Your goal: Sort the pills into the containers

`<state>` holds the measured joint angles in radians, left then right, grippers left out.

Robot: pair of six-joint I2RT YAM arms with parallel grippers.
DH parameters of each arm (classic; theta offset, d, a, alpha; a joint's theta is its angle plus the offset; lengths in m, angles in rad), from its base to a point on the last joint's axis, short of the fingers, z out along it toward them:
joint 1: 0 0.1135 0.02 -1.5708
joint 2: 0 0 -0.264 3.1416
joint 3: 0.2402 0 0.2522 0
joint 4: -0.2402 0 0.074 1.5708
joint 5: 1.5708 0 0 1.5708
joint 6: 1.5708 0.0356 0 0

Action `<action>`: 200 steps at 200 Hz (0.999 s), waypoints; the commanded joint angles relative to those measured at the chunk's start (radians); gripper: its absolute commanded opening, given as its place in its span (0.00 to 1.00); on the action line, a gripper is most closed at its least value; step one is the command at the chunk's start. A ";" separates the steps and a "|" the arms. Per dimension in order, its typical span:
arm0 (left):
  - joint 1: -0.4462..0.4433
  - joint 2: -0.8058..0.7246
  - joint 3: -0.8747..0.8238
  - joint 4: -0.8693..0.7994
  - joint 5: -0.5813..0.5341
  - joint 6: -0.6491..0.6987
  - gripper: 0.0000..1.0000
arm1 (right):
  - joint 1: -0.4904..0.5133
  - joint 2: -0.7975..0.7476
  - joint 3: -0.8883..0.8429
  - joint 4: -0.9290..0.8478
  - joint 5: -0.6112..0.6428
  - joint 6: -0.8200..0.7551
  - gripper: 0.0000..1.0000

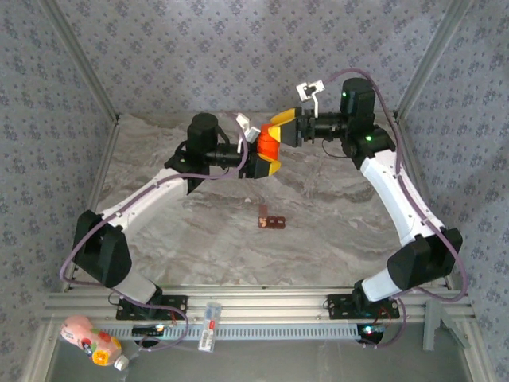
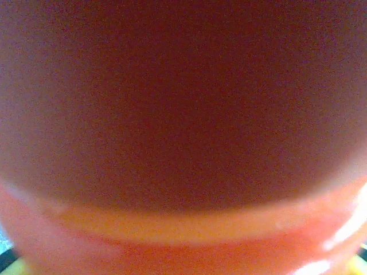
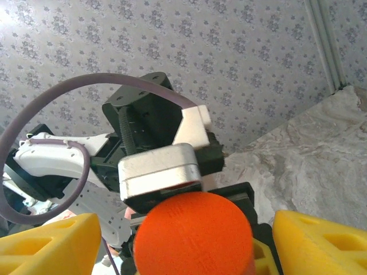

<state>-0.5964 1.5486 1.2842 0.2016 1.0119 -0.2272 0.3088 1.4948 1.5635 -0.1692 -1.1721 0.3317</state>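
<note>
The containers (image 1: 271, 221), a small reddish-brown strip of compartments, lie flat near the middle of the tabletop (image 1: 334, 207). From above I cannot make out anything inside them.

At 12 o'clock from the strip, well clear of the surface, the orange bottle (image 1: 269, 146) hangs in the air between my two arms. My left tool (image 1: 262, 157) reaches in from 9 o'clock, is clamped on the bottle's body and carries it. Its wrist camera has orange plastic pressed right up against it.

My right tool (image 1: 280, 127) comes in from 3 o'clock. Its yellow fingers (image 3: 321, 240) stand wide on either side of the bottle's round end, with a gap on each side, so they touch and hold nothing.

I judge the pills are shut inside the bottle. That would explain gripping the body with one tool and turning what I take to be the cap end toward the other, so one steadies while the other twists. Working just beyond the strip keeps anything that drops near the compartments. The next move calls for closing squarely on that end, because a skewed bite could slip.
</note>
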 commanded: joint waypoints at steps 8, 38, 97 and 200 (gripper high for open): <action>-0.003 -0.001 0.051 0.018 0.045 0.019 0.00 | 0.020 0.017 0.044 -0.035 -0.046 -0.026 0.77; -0.004 0.004 0.052 0.018 0.047 0.020 0.00 | 0.028 0.024 0.049 -0.050 -0.051 -0.036 0.69; -0.004 0.005 0.052 0.019 0.041 0.020 0.00 | 0.034 0.023 0.041 -0.079 -0.058 -0.056 0.44; -0.058 -0.050 -0.090 0.243 -0.421 -0.034 0.00 | 0.196 -0.068 -0.214 0.082 0.523 -0.041 0.33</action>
<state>-0.6140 1.5444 1.1988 0.2558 0.8001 -0.2295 0.4084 1.4296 1.4090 -0.1146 -0.8101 0.2817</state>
